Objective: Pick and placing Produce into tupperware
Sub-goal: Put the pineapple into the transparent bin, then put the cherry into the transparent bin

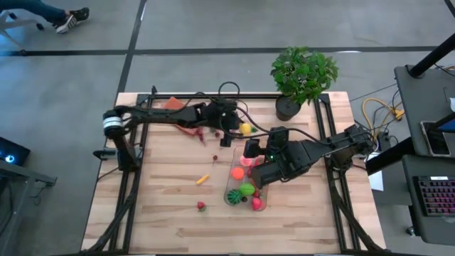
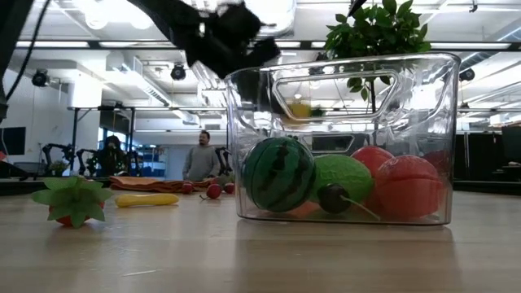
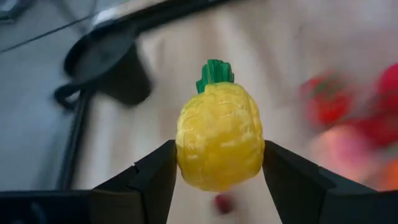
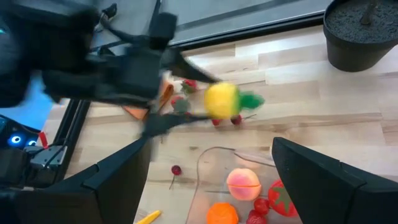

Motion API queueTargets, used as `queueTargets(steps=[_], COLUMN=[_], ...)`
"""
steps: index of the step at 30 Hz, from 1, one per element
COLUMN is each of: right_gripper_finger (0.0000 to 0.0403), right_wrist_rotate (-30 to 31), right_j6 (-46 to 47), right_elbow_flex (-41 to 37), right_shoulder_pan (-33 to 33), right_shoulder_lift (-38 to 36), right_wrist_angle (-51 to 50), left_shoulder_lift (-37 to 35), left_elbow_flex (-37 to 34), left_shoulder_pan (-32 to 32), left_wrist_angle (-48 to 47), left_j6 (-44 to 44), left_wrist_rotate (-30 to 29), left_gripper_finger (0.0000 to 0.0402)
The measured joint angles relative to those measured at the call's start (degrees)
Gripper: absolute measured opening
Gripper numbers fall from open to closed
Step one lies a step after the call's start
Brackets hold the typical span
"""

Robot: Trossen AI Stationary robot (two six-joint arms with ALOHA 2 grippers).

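A yellow toy pineapple with a green crown is in the air with my left gripper shut on it, just beyond the far end of the tupperware. The clear tub stands on the table and holds a watermelon, a green piece and red and orange pieces. My right gripper hangs open above the tub's far end with nothing between its fingers. Loose produce lies on the table: an orange piece, a strawberry and small red pieces. My left gripper pinches the pineapple's yellow body between its two fingers, one on each side. The fingers come from the table's left, slanting down. The green crown points away from the gripper. The pineapple is lifted clear of the table.
A potted plant stands at the table's far right corner. A flat orange-brown pad lies under the left arm at the far left. The two grippers are close together over the table's middle. People show in the room behind, in the low view.
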Motion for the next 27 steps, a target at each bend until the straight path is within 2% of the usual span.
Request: queueTargets(steps=[4, 6, 13, 16, 20, 25, 27], right_gripper_finger=[0.0328, 0.0328, 0.0328, 0.0328, 0.0328, 0.0328, 0.0328], right_wrist_rotate=[0.01, 0.03, -0.02, -0.49, -1.94, -1.98, -1.98], right_j6=[-0.37, -0.56, -0.60, -0.59, -0.62, -0.71, -1.03], right_elbow_flex=[0.01, 0.00, 0.07, 0.18, 0.24, 0.24, 0.24], right_shoulder_pan=[0.00, 0.00, 0.00, 0.00, 0.00, 0.01, 0.01], right_shoulder_lift=[0.00, 0.00, 0.00, 0.00, 0.00, 0.00, 0.00], right_wrist_angle=[0.00, 0.00, -0.01, 0.01, 0.14, 0.18, 0.18], left_shoulder_lift=[-4.43, -5.00, -1.32, 0.14, -0.37, -1.09, -1.14], left_elbow_flex=[-0.31, -0.72, -1.40, -1.35, -1.48, -1.58, -1.53], left_shoulder_pan=[-1.83, -3.63, -9.91, -11.21, -11.15, -9.79, -9.50], left_wrist_angle=[-2.28, -2.66, -4.86, -4.63, -3.83, -3.82, -3.99], left_j6=[-7.83, -10.32, -10.99, -11.45, -15.38, -15.32, -14.87], left_wrist_rotate=[11.11, 12.56, 12.37, 9.70, 6.51, 5.94, 3.83], left_gripper_finger=[0.0205, 0.0205, 0.0205, 0.0216, 0.0252, 0.0306, 0.0321])
